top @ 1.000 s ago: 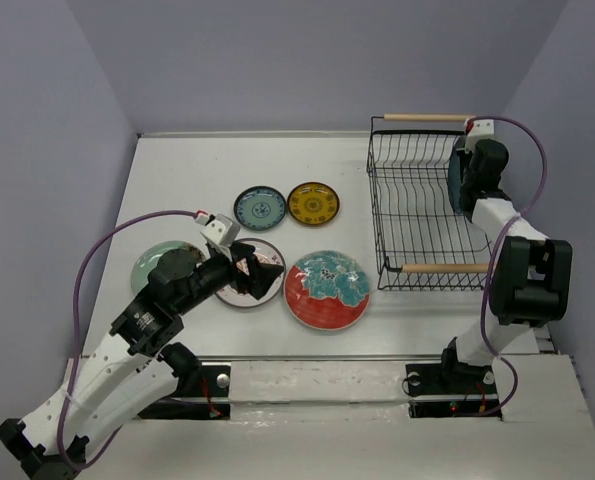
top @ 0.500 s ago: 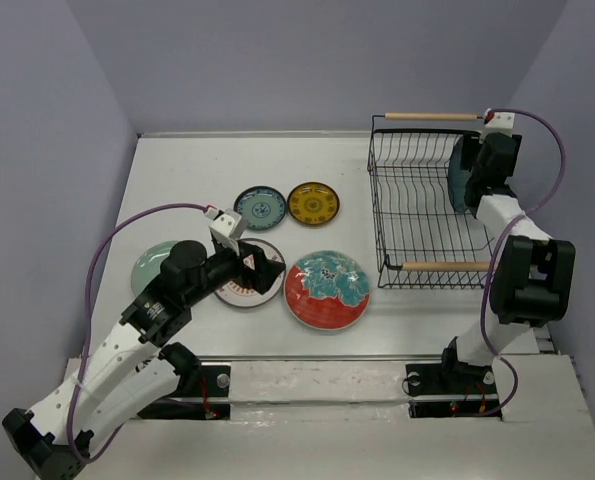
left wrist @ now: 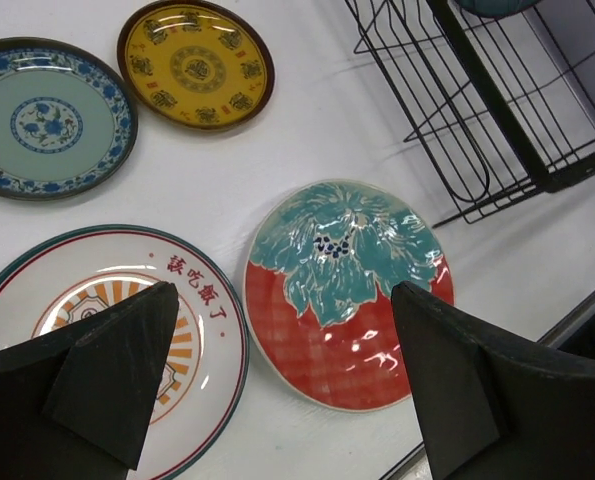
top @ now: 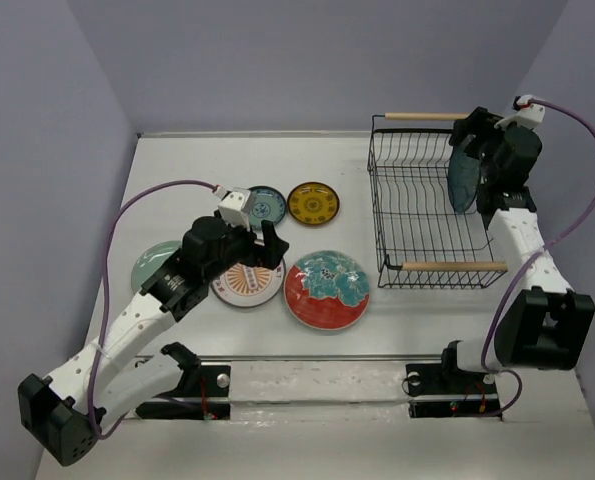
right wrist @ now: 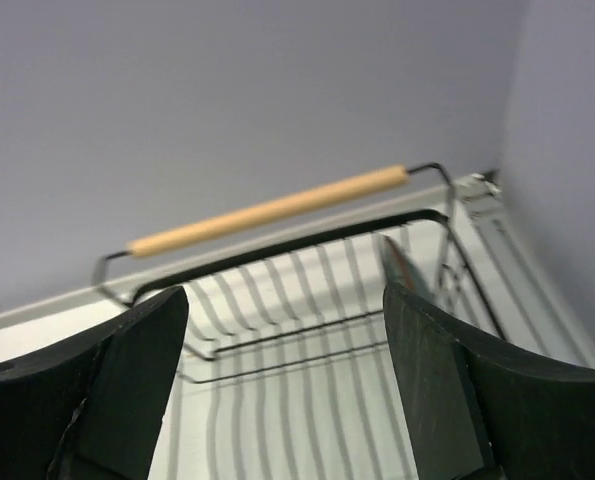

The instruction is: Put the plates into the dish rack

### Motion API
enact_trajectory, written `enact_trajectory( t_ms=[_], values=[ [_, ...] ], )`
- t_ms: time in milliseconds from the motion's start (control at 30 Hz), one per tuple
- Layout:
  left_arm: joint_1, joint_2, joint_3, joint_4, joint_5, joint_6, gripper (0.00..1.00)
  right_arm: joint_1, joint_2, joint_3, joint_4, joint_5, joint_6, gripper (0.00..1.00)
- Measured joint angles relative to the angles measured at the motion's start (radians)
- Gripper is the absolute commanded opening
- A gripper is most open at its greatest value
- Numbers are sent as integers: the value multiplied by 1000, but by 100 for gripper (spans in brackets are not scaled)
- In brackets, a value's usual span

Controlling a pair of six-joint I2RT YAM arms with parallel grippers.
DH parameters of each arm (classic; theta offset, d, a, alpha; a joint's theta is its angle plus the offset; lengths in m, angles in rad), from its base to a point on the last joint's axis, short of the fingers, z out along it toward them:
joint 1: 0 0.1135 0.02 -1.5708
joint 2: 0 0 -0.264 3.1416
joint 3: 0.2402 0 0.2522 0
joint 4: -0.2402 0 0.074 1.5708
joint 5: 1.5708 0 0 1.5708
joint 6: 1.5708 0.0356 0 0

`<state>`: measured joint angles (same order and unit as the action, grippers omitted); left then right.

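Note:
The dish rack (top: 417, 215) stands at the right with a dark teal plate (top: 464, 178) upright in its far right slots. My right gripper (top: 475, 138) hovers open just above that plate, apart from it. Its wrist view shows the rack's wooden handle (right wrist: 267, 212) and the teal plate's rim (right wrist: 401, 264) beside my right finger. My left gripper (top: 262, 245) hangs open and empty over the white plate with orange centre (top: 245, 285). The red plate (left wrist: 347, 285), the blue-patterned plate (left wrist: 47, 120) and the yellow-brown plate (left wrist: 195, 65) lie flat. The mint plate (top: 149, 265) is partly under my left arm.
The rack's near wooden handle (top: 447, 266) and black wire wall (left wrist: 497, 110) are to the right of the red plate. Purple cables loop off both wrists. Grey walls close in the table on three sides.
My right gripper opened, let go of the teal plate in the rack and rose away from it. My left arm moved a little over the white-orange plate, still open.

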<state>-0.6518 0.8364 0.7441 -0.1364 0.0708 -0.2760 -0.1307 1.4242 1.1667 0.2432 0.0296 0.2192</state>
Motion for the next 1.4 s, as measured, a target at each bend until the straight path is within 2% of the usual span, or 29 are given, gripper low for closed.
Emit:
enact_trajectory(
  t_ms=[67,100,267,400,533,633,867,1233,1333,1400],
  values=[
    [26,34,21,22,-8,-24,99,19,-50,-6,3,-60,43,78],
    [42,45,27,31,-8,-32,99,40,-91,-22,5,-95,64,71],
    [250,166,53,143,50,-129,98,134,-262,-134,12,-205,142,58],
    [391,285,53,220,91,-205,95,265,-365,-266,18,-267,199,57],
    [494,436,80,266,112,-272,91,425,-391,-344,6,-292,227,56],
    [518,583,161,275,111,-291,86,509,-413,-384,-10,-306,235,50],
    [518,863,330,279,97,-301,80,614,-487,-411,-30,-325,237,49],
    [534,1006,376,253,50,-259,61,617,-527,-389,-80,-389,226,50],
    [534,1041,378,247,55,-253,50,617,-526,-378,-80,-397,222,50],
    [534,1060,378,240,60,-248,47,617,-522,-377,-80,-402,223,50]
  ],
)
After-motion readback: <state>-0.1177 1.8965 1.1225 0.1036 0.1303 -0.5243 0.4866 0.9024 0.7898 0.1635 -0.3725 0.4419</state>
